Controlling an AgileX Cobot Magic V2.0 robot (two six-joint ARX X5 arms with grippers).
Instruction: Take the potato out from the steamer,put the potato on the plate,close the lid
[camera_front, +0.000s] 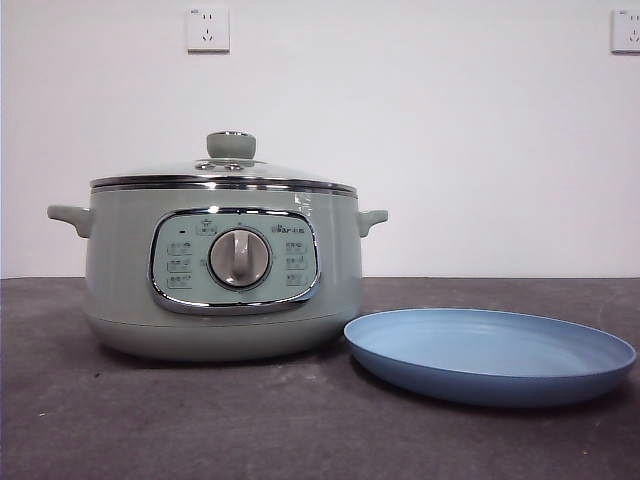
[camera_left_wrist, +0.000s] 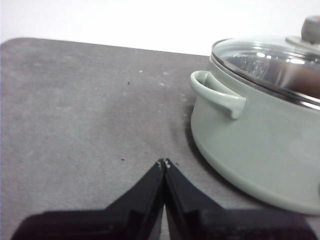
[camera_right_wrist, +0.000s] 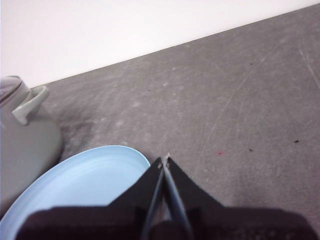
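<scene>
The sage-green steamer (camera_front: 222, 275) stands on the table at the left in the front view, with the glass lid (camera_front: 225, 172) and its green knob closed on top. The light-blue plate (camera_front: 490, 352) lies empty to its right, close to the pot's base. The potato is hidden; only a faint brownish shade shows through the lid (camera_left_wrist: 270, 62) in the left wrist view. My left gripper (camera_left_wrist: 164, 162) is shut and empty above the table beside the steamer's handle (camera_left_wrist: 217, 94). My right gripper (camera_right_wrist: 164, 160) is shut and empty above the plate's edge (camera_right_wrist: 90, 175).
The dark grey table top (camera_front: 200, 420) runs to a white wall with two sockets (camera_front: 208, 30). Neither arm shows in the front view. The steamer's other handle (camera_right_wrist: 30, 102) shows in the right wrist view.
</scene>
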